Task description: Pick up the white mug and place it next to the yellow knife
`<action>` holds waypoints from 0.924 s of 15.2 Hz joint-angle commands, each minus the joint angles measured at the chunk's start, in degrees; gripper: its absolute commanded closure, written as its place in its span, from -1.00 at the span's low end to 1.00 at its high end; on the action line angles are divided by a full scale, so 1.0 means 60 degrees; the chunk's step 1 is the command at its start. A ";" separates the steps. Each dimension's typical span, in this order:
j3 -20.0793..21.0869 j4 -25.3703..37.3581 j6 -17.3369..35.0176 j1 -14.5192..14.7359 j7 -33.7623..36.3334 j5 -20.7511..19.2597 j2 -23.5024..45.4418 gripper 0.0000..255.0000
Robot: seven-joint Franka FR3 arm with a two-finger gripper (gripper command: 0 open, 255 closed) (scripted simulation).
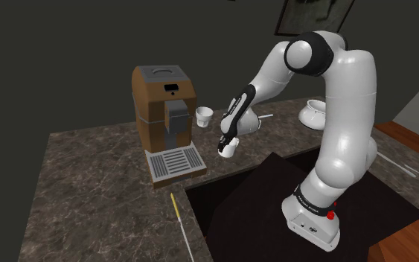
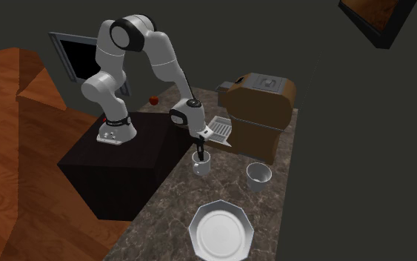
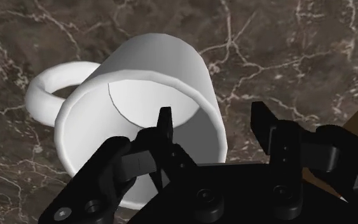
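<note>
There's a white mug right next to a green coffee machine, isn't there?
Not quite. The coffee machine is brown, not green, as the shoulder view shows. The white mug is right next to it.

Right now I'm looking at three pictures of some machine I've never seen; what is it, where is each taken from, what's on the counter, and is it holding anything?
It is a white robot arm on a black box, ending in a black two-finger gripper. One picture looks over its shoulder, one faces it along the counter, one comes from a camera on the hand. On the dark marbled counter are a brown coffee machine, a white mug, a second cup, a plate and a yellow knife. Nothing is held yet: the open fingers straddle the mug's wall, one inside, one outside.
</note>
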 commanded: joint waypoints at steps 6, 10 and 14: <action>0.0000 0.0001 0.0000 0.0000 0.0000 0.0000 0.0001 1.00; -0.0045 -0.0054 -0.0102 0.0041 0.0021 -0.0017 -0.0154 1.00; -0.0247 -0.0244 -0.0531 0.0220 0.0124 -0.0117 -0.0765 1.00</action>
